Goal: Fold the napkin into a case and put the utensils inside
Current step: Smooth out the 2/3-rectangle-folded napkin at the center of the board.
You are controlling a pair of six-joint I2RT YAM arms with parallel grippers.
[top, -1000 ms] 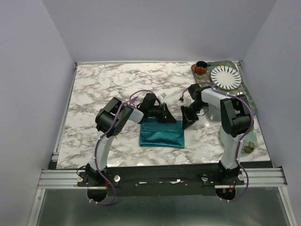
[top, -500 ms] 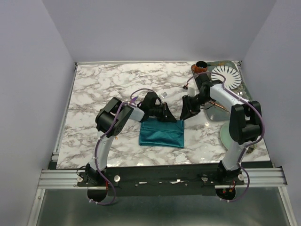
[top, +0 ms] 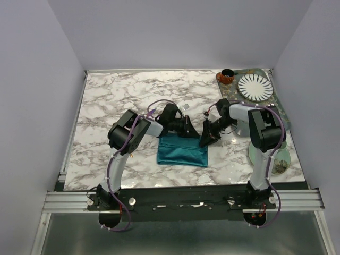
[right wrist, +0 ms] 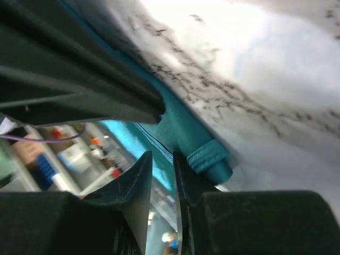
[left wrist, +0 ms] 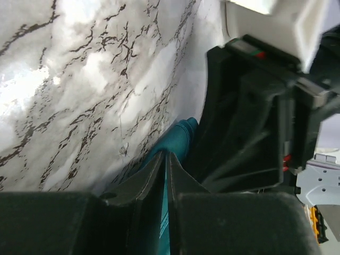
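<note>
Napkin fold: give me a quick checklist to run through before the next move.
1. Napkin lies folded as a flat rectangle on the table: ok.
2. Left pincer shut on the cloth's far edge: ok.
3. Right pincer at the far right corner, hem at its tips; firm grip: cannot tell.
4. The two pincers are apart from each other: not ok, the tips almost touch.
5. Utensils located: cannot tell, none visible in these views.

napkin [top: 182,151] on table [top: 117,101] centre, plate [top: 255,86] in far right corner
</note>
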